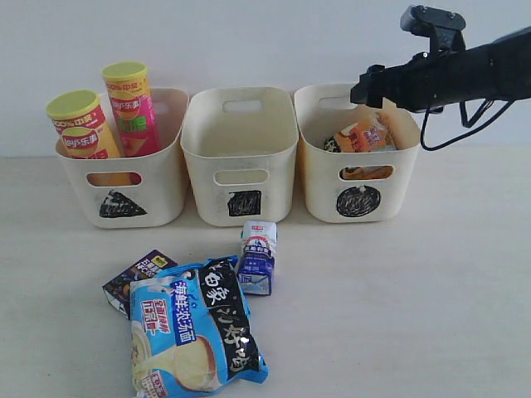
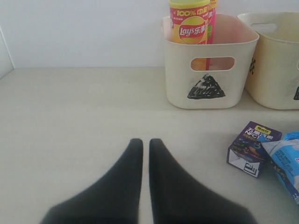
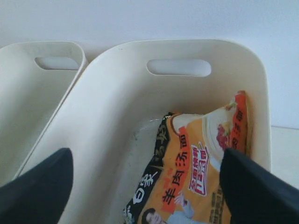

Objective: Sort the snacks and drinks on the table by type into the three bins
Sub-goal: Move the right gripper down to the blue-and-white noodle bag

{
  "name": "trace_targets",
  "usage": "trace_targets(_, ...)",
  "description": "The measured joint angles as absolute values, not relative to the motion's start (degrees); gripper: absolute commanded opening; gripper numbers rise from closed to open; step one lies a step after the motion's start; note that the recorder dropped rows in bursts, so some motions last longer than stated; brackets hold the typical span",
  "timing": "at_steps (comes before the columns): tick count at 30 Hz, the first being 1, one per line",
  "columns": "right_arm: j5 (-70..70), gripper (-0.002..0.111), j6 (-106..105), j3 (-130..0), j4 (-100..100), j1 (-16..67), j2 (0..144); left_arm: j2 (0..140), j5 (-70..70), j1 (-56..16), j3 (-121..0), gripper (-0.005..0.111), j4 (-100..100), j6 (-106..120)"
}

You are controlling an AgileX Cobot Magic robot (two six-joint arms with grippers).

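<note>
Right tool (image 3: 145,158): spread wide, empty, above circle bin (image 3: 107,107)
Orange bag (image 3: 196,182): inside that bin
Left tool (image 2: 145,144): nearly closed, empty

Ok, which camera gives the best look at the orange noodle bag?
The right wrist view: the orange noodle bag lies close up inside its bin. The exterior view shows only its top above the rim and a bit through the handle slot; the left wrist view misses it.

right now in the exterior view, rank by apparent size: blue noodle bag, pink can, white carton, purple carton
1. blue noodle bag
2. pink can
3. white carton and purple carton, unranked: the bag hides part of the purple one
</note>
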State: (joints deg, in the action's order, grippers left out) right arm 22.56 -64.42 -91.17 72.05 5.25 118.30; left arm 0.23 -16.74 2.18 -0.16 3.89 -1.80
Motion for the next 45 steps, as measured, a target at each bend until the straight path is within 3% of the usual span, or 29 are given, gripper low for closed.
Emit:
trace_targets(3, 22.5, 0.078, -64.4, -91.2, 72.0, 5.2, 118.3, 0.2, -16.7, 2.2, -0.2, 0.004, 3.9, -1.8)
trace_targets(5, 22.5, 0.071, -64.4, -91.2, 71.9, 5.2, 118.3, 0.2, -16.7, 2.2, -0.2, 0.004, 3.9, -1.8)
trace_targets(9, 25.1, 0.042, -64.4, -91.2, 68.6, 5.2, 117.0, 0.2, -16.7, 2.2, -0.2, 0.004, 3.9, -1.8)
trace_targets(13, 28.3, 0.000, -61.4, -91.2, 62.0, 5.2, 113.8, 0.2, -16.7, 2.2, -0.2, 0.004, 3.9, -1.8)
trace_targets(20, 38.1, 0.000, -47.2, -91.2, 40.2, 5.6, 107.3, 0.2, -16.7, 2.2, -0.2, 0.004, 3.9, -1.8)
trace_targets(25, 44.5, 0.000, -29.5, -91.2, 16.7, 10.8, 104.5, 0.2, -16.7, 2.2, -0.2, 0.004, 3.9, -1.8)
trace_targets(33, 48.7, 0.000, -32.0, -83.1, 22.2, 12.0, 102.1, 0.2, -16.7, 2.2, -0.2, 0.004, 3.9, -1.8)
trace_targets(45, 47.0, 0.000, -51.6, -64.8, 47.5, 12.1, 100.2, 0.2, -16.7, 2.2, -0.2, 0.004, 3.9, -1.8)
